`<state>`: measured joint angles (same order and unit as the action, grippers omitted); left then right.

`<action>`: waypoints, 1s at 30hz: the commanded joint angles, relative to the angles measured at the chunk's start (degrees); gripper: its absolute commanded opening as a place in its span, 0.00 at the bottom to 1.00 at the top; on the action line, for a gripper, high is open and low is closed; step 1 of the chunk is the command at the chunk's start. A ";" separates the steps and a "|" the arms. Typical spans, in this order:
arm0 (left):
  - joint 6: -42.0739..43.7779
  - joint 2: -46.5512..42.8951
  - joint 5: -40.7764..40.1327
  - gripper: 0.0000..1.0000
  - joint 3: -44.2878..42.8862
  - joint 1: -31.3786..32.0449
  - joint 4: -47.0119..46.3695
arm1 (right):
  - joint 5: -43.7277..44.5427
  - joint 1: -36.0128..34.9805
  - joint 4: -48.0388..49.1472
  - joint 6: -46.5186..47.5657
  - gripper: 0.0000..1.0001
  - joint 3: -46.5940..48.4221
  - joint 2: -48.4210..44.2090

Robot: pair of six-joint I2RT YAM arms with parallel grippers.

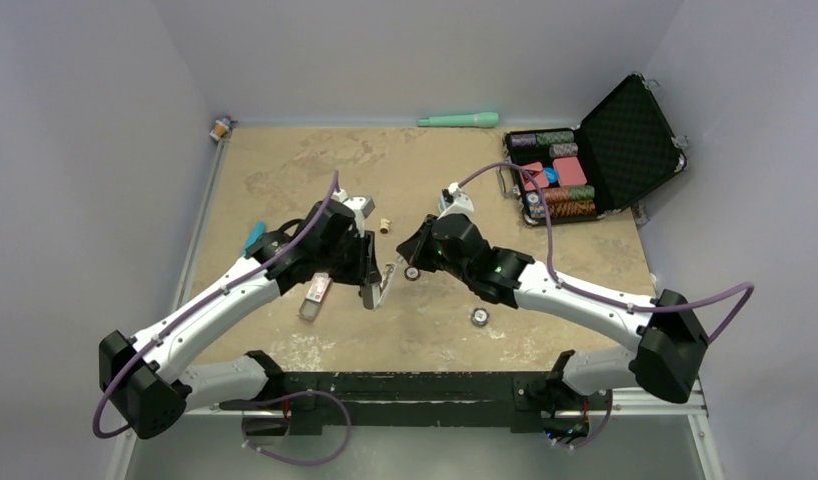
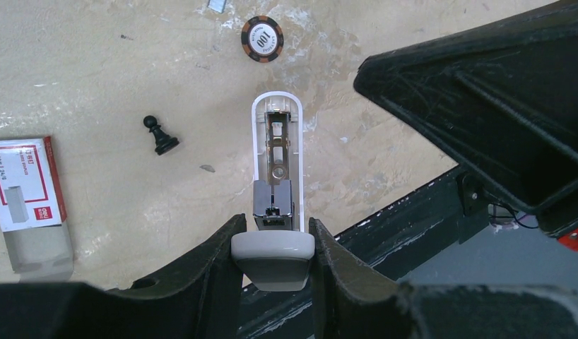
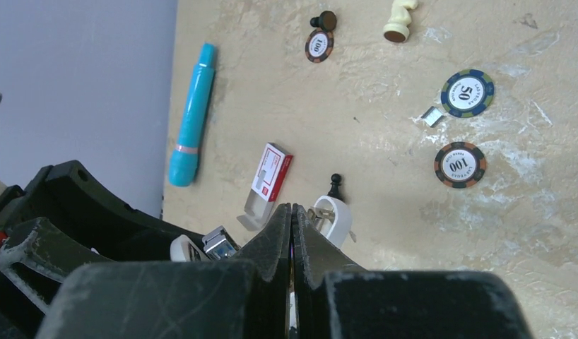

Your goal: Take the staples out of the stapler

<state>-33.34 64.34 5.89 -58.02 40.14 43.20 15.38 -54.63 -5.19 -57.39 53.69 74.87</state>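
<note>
Above the mottled beige surface [image 1: 285, 170], near its middle, the left gripper [image 2: 274, 229] clamps the opened stapler [image 2: 275, 183] by its hinge end, channel bared. The right gripper [image 3: 292, 212] hangs clenched and empty beside it. Staples are hard to make out, but next it probably must part and pluck the strip.
</note>
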 commanded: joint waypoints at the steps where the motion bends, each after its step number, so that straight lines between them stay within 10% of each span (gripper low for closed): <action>1: -0.17 2.19 1.44 0.00 -4.82 -0.40 -1.88 | -3.43 0.79 3.52 3.70 0.00 3.71 1.42; 15: -0.71 6.41 1.54 0.00 -8.03 -0.70 -2.07 | -7.95 2.01 5.91 5.94 0.00 5.10 8.21; 30: 0.77 12.90 5.98 0.00 -15.47 -9.59 0.03 | -12.22 -3.69 13.87 -0.93 0.00 -13.69 5.01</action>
<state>-33.34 75.83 10.61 -68.40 31.38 45.71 3.95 -54.28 6.81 -55.64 40.62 83.90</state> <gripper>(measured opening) 0.394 0.006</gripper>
